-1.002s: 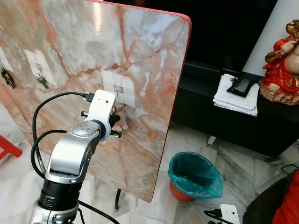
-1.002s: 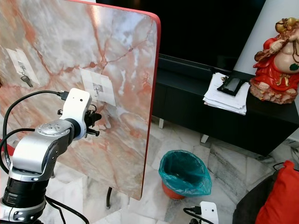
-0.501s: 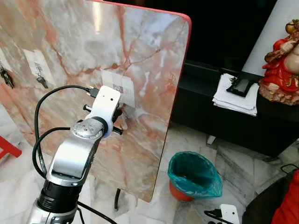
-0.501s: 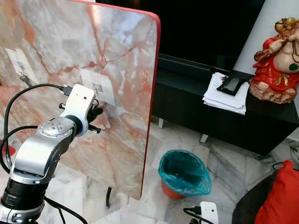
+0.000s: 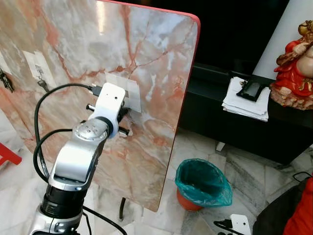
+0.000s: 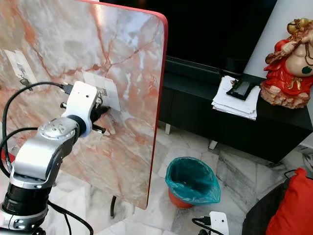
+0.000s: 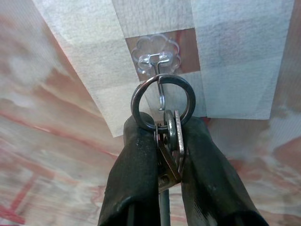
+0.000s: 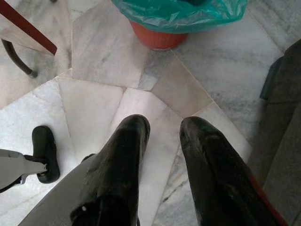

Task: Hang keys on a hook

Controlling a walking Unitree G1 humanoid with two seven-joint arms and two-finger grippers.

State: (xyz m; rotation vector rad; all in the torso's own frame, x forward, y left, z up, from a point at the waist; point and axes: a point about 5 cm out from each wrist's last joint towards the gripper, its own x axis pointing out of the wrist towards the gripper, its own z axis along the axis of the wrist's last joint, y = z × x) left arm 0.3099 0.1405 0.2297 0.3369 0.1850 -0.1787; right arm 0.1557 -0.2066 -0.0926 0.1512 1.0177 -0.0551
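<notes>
In the left wrist view we see the left gripper [image 7: 162, 155] clamped on the keys [image 7: 170, 148], its two black fingers [image 7: 134, 179] pinching the flat metal blades between them while the round steel key ring [image 7: 162, 101] stands free above the fingertips. The ring sits right over the thin wire hook [image 7: 161, 92], which hangs from a clear flower-shaped mount [image 7: 155, 54] stuck on a square of white tape [image 7: 160, 56]; whether the ring is actually threaded onto the hook or only held in front of it we cannot tell. The head views do not show that detail: there the left arm's white wrist housing [image 5: 108, 110] covers the keys, and we see only that it is raised against the upright marble-patterned board [image 5: 146, 44] with its red edge, at the taped patch [image 5: 131, 90]. They do show another taped hook [image 5: 36, 66] farther to the left on the board, with a small dark key on it. In the right wrist view our right gripper [image 8: 162, 129] hangs low over the pale marble floor [image 8: 94, 103], fingers slightly apart and gripping nothing, near a bin lined with a green bag [image 8: 178, 12]. Beyond the board, the head views show a black cabinet [image 5: 254, 132] carrying a stack of papers [image 5: 247, 100] and a red figurine [image 5: 296, 63].
</notes>
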